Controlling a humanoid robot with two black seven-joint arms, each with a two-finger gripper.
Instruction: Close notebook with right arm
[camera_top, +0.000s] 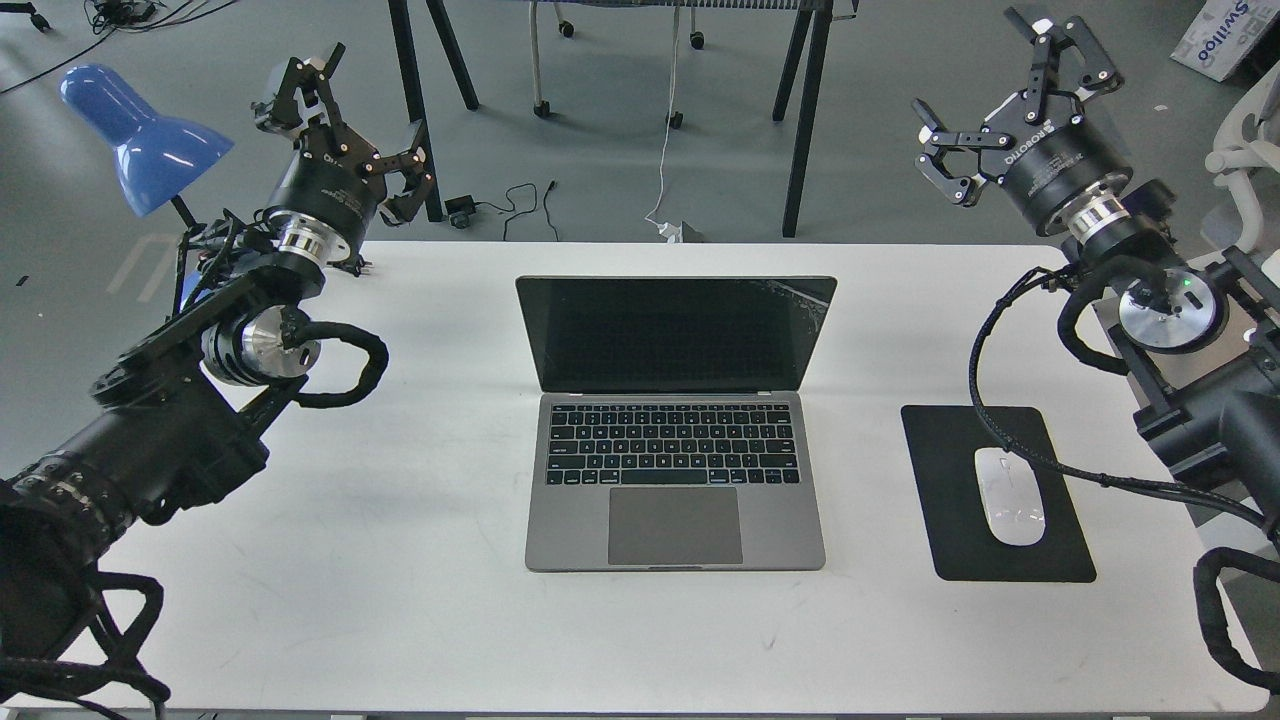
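Note:
The notebook (675, 425) lies open in the middle of the white table (400, 560), its black screen upright and tilted back, keys and trackpad facing me. My right arm rises at the table's right edge; its gripper (990, 95) is open, fingers spread, held high beyond the table's far right corner, well right of the screen and touching nothing. My left gripper (345, 125) is also open and empty, raised over the far left corner next to the blue lamp.
A black mouse pad (1000, 495) with a white mouse (1010, 495) lies right of the notebook, under my right arm's cable. A blue lamp (140, 135) stands at the far left. Dark table legs and cables sit on the floor behind.

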